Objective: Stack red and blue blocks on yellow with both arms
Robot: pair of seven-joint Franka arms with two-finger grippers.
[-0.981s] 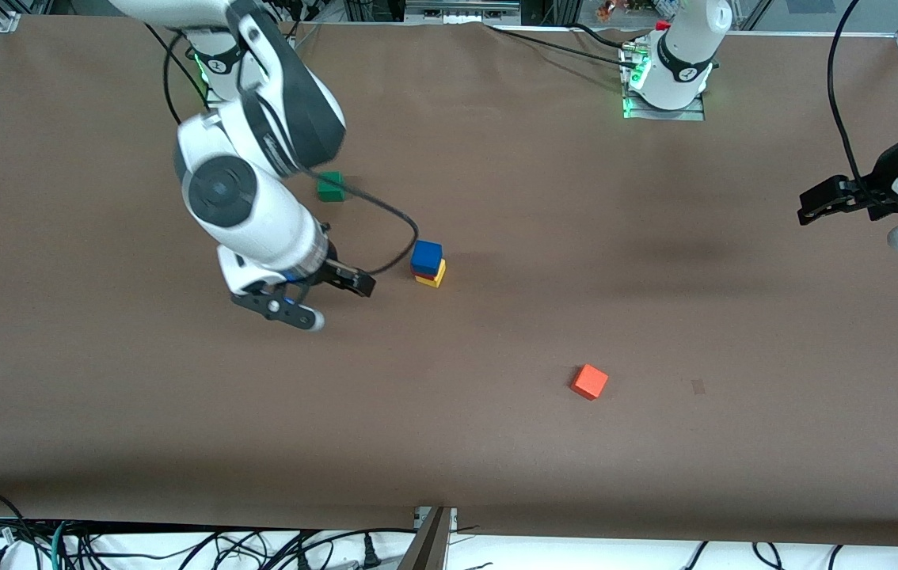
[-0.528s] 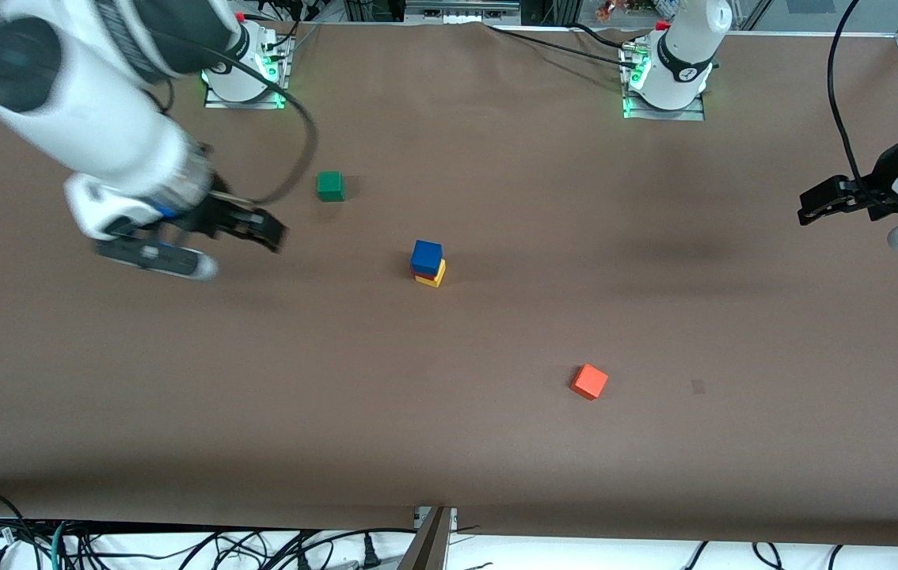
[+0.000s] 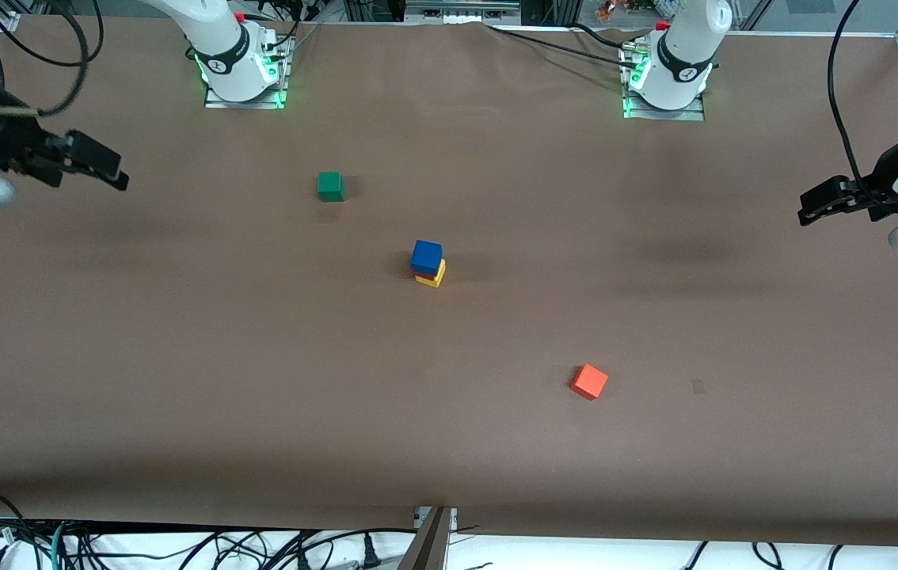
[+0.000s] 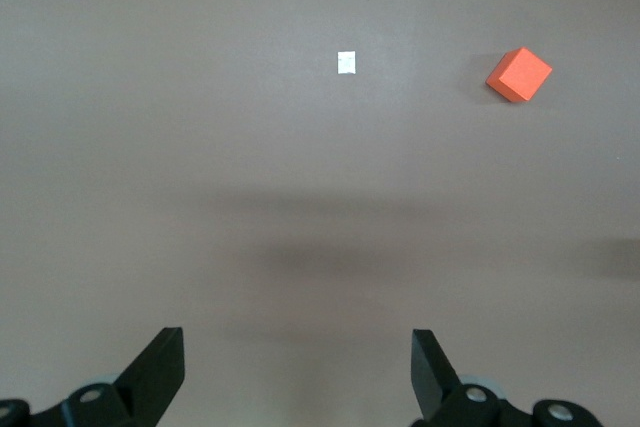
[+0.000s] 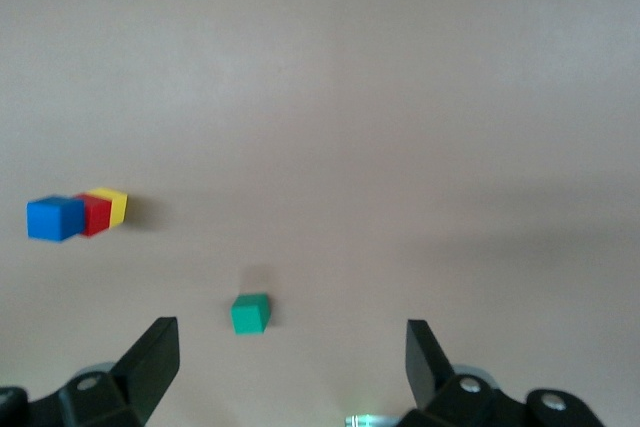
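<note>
Now: Three-Cube Stack Stands Mid-Surface

Blue cube [image 3: 426, 256] sits on the red cube [image 3: 419, 273], which sits on the yellow cube [image 3: 435, 277]. Left claw [image 3: 813, 206] hangs wide open and empty over the left arm's end; right claw [image 3: 93, 168], equally spread and empty, over the right arm's end.
</note>
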